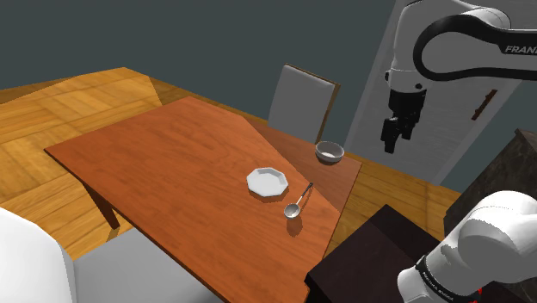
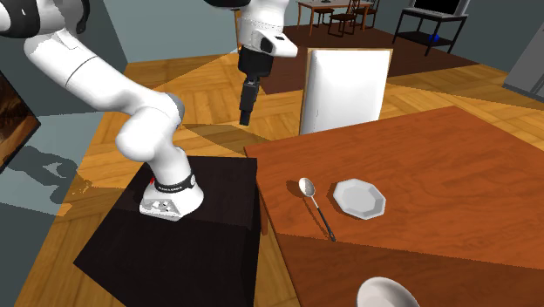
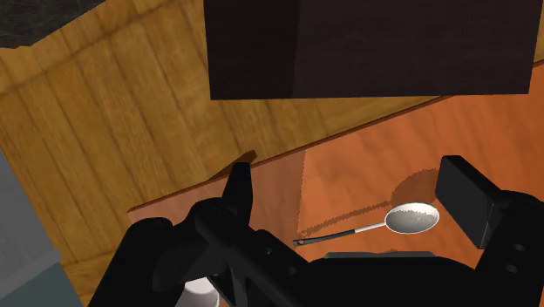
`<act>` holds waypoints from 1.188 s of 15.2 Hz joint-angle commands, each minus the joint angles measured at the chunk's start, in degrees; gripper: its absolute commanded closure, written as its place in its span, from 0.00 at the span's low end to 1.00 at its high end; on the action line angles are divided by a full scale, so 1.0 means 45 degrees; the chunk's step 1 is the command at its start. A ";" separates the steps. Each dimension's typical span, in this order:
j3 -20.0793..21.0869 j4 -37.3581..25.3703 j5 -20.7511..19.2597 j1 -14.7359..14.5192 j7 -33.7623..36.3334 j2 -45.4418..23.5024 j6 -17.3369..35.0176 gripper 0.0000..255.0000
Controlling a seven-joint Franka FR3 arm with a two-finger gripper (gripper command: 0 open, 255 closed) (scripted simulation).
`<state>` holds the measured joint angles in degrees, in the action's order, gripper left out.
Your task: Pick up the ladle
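**Wooden table, ladle flat beneath spread fingers**

Reddish wooden table (image 1: 172, 163) against a grey wall. Hanging high above it: gripper (image 1: 391, 145), fingers (image 3: 466, 205) spread wide, clasping nothing. Well below, framed between those fingers and touching neither: ladle (image 3: 366, 228), lying flat near the table's edge. Probably light, stiff and metal-slick, with a thin handle sitting low on the wood. Best pinched across the handle close to the round cup, to limit tipping. Counted: one ladle, one white eight-sided plate (image 1: 267, 182), one bowl (image 1: 330, 152), both likewise below the gripper.
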<state>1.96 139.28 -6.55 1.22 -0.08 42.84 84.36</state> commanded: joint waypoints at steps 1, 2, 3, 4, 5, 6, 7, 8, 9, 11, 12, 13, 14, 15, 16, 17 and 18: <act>0.0000 0.0000 0.0000 0.0000 0.0000 0.0000 0.0000 0.00; 0.0100 0.0343 0.0198 0.0072 0.0485 -0.0057 0.0454 0.00; 0.0205 0.0672 0.0394 0.0145 0.0961 -0.0137 0.0922 0.00; 0.0312 0.0984 0.0587 0.0216 0.1430 -0.0241 0.1403 0.00; 0.0419 0.1280 0.0775 0.0281 0.1895 -0.0370 0.1898 0.00; 0.0530 0.1558 0.0961 0.0346 0.2353 -0.0525 0.2405 0.00; 0.0646 0.1819 0.1145 0.0414 0.2802 -0.0706 0.2926 0.00; 0.0760 0.2061 0.1323 0.0476 0.3248 -0.0915 0.3460 0.00; 0.0879 0.2284 0.1499 0.0541 0.3685 -0.1151 0.4006 0.00; 0.1110 0.2670 0.1829 0.0657 0.4551 -0.1708 0.5134 0.00; 0.1231 0.2831 0.1989 0.0722 0.4973 -0.2028 0.5713 0.00; 0.1350 0.2970 0.2140 0.0785 0.5392 -0.2375 0.6302 0.00; 0.1466 0.3087 0.2281 0.0846 0.5809 -0.2751 0.6899 0.00; 0.1579 0.3181 0.2413 0.0907 0.6222 -0.3152 0.7502 0.00; 0.1698 0.3252 0.2539 0.0979 0.6629 -0.3578 0.8109 0.00; 0.1809 0.3300 0.2650 0.1046 0.7037 -0.4028 0.8720 0.00; 0.1917 0.3324 0.2748 0.1116 0.7444 -0.4501 0.9332 0.00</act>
<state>9.85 153.95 5.18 6.03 31.17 25.19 122.74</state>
